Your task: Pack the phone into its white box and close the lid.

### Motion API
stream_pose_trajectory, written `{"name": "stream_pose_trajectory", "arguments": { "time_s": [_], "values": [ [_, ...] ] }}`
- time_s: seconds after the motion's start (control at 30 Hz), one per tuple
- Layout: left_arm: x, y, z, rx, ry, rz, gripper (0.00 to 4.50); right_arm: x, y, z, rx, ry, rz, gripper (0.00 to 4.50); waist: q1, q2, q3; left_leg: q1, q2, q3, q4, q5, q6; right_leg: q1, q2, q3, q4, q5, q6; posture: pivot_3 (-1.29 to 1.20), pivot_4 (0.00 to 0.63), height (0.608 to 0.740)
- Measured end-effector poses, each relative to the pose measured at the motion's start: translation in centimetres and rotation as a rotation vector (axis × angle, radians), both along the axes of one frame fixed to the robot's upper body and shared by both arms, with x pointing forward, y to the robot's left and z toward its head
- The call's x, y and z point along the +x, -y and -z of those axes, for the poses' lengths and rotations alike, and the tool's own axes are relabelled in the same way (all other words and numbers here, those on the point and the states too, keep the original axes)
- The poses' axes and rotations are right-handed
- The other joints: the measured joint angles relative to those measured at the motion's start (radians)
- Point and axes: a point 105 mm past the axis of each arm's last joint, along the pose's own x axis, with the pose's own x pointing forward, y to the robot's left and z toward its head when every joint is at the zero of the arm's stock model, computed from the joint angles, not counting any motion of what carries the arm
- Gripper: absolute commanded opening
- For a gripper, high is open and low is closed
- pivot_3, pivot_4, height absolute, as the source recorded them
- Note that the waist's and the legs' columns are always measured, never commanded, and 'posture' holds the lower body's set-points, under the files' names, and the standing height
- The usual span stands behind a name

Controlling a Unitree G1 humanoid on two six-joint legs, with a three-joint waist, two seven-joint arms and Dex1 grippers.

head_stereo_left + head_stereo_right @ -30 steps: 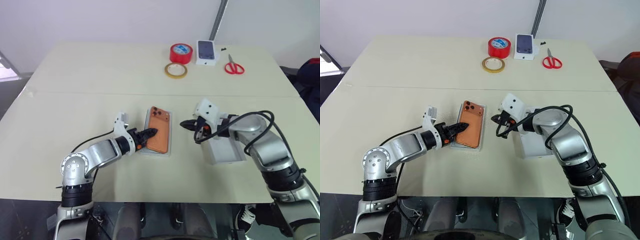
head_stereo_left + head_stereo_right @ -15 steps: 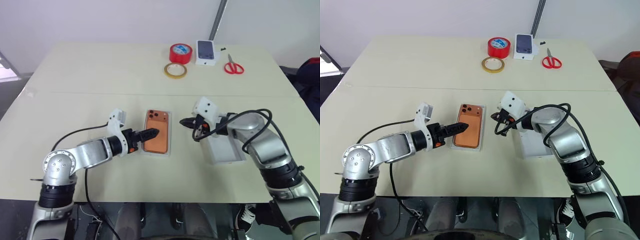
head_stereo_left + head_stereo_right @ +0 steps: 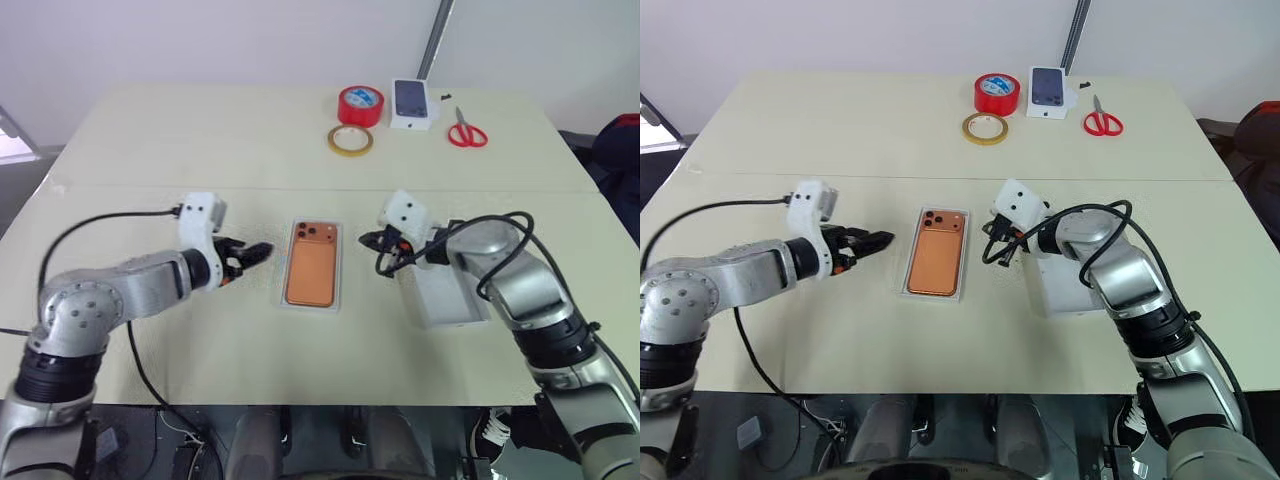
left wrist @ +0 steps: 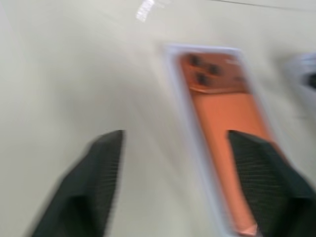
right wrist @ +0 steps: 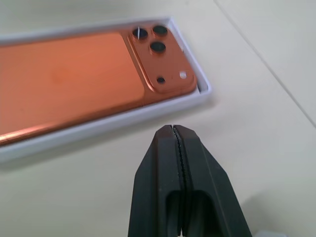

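My worktop [image 3: 150,150] fills most of the frame, cream and seamed across the middle. At centre, the orange phone [image 3: 311,264] now lies square inside the white box [image 3: 283,285], camera cluster toward the top; a moment ago my left claw [image 3: 252,254] was touching its left edge, and it has since pulled away to the left, fingers [image 4: 101,168] apart and empty. That suggests the phone is seated, so only the lid [image 3: 447,297] remains (it lies pale face up under my right arm, right of centre). My right claw [image 3: 369,240] hovers just right of the box, fingers [image 5: 175,163] pressed together on nothing.

Count: one phone, one tray, one lid. Along the upper edge: two tape rolls, red [image 3: 361,105] and tan [image 3: 351,140], one smaller phone box [image 3: 413,104], one red scissors [image 3: 466,131].
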Motion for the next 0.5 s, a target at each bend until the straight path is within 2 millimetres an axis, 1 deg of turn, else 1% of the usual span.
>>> {"name": "stream_pose_trajectory", "arguments": {
  "time_s": [0.07,0.13,0.27,0.37,0.43,0.5],
  "values": [
    [0.3,-0.7,0.3,0.076,0.023,0.0,0.96,0.0,-0.1,0.7,-0.028,-0.02,0.01,0.0,0.001,0.001,0.0,-0.001,0.001,0.0,-0.001,0.0,0.0,-0.001,-0.001,0.0,0.0,0.0,0.0,0.0,0.15,0.74],
    [0.4,-0.9,1.2,0.15,0.021,0.034,0.02,-0.1,-0.4,1.1,-0.05,-0.036,0.013,0.0,0.002,0.001,0.001,-0.003,0.0,0.0,-0.001,0.0,0.0,-0.003,-0.002,0.0,0.0,0.0,0.0,0.0,0.15,0.74],
    [0.2,-0.5,3.1,0.21,-0.015,0.122,0.02,-0.2,-1.1,2.2,-0.139,-0.02,0.001,0.0,0.001,0.001,0.001,-0.005,0.0,0.0,0.0,0.0,0.0,-0.004,-0.002,0.0,-0.001,0.0,0.0,0.0,0.15,0.74],
    [0.2,0.3,3.9,0.236,-0.025,0.181,0.02,-0.4,-1.4,2.8,-0.175,-0.014,-0.005,0.0,0.002,0.001,0.001,-0.007,0.0,0.0,0.0,0.0,0.0,-0.005,-0.002,0.0,-0.001,0.0,0.0,0.0,0.15,0.74],
    [0.4,1.3,4.1,0.258,-0.015,0.228,0.02,-0.4,-1.8,2.9,-0.18,-0.013,-0.008,0.0,0.002,0.001,0.001,-0.007,0.0,0.0,0.0,0.0,0.0,-0.005,-0.002,0.0,-0.001,0.0,0.0,0.0,0.15,0.74],
    [0.7,2.9,4.1,0.24,0.004,0.278,0.02,-0.6,-2.6,3.1,-0.188,-0.009,-0.033,0.0,0.001,0.001,0.001,-0.007,0.0,0.0,0.001,0.0,0.001,-0.004,-0.002,0.0,-0.001,0.0,0.0,0.0,0.15,0.74]
  ]
}}
